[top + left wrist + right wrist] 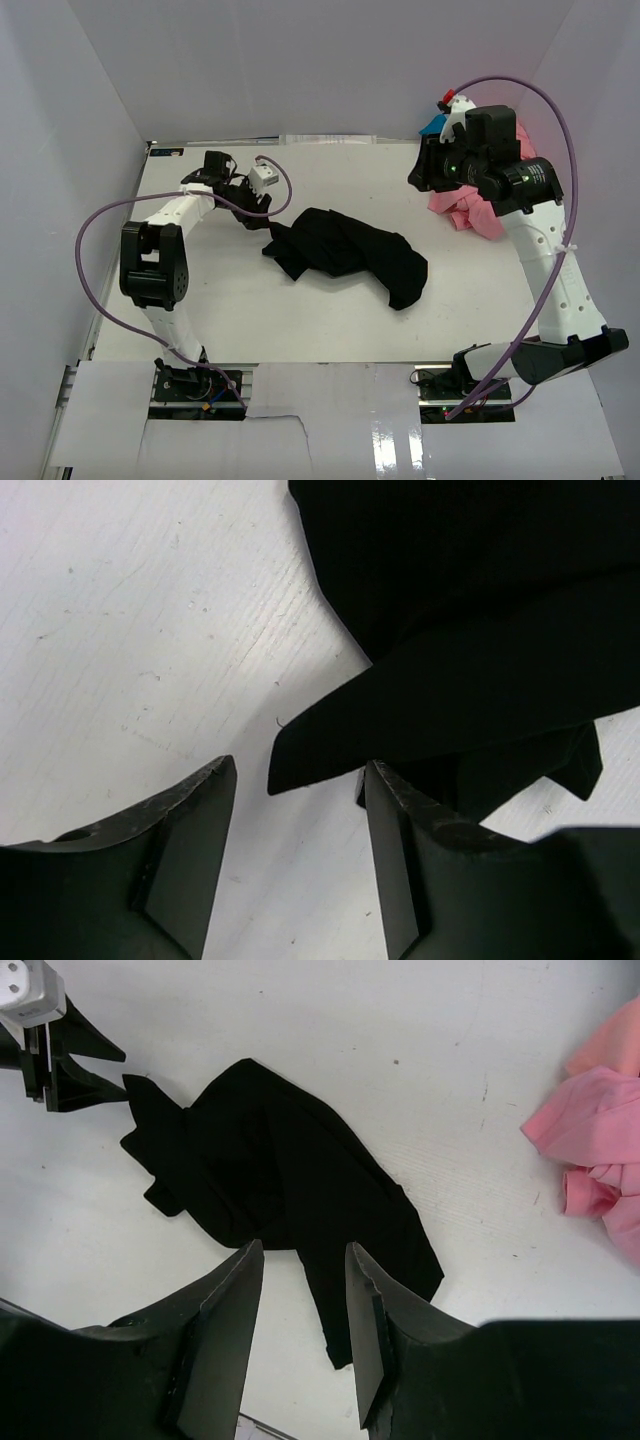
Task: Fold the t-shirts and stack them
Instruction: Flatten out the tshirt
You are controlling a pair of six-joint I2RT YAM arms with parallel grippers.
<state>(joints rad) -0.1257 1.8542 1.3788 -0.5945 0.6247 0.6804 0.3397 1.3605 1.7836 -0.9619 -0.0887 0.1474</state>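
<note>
1. We see the black t-shirt [345, 255] crumpled at the frame's centre, its long axis running from upper left to lower right.
2. Bare table [220, 310] rings it. The salmon-pink t-shirts [468, 218] lie heaped at upper right, well apart.
3. Our left gripper [295, 780] has its jaws spread, with a shirt corner showing between them. The right gripper [305, 1260] hangs above, jaws likewise spread.

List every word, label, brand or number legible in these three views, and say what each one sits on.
No text can be read in any view.
The black t-shirt: plain, no print or tag showing.
The salmon-pink t-shirts: plain, nothing printed that shows.
A dark patch at the far left corner of the table: perhaps a label, too small to read.
</note>
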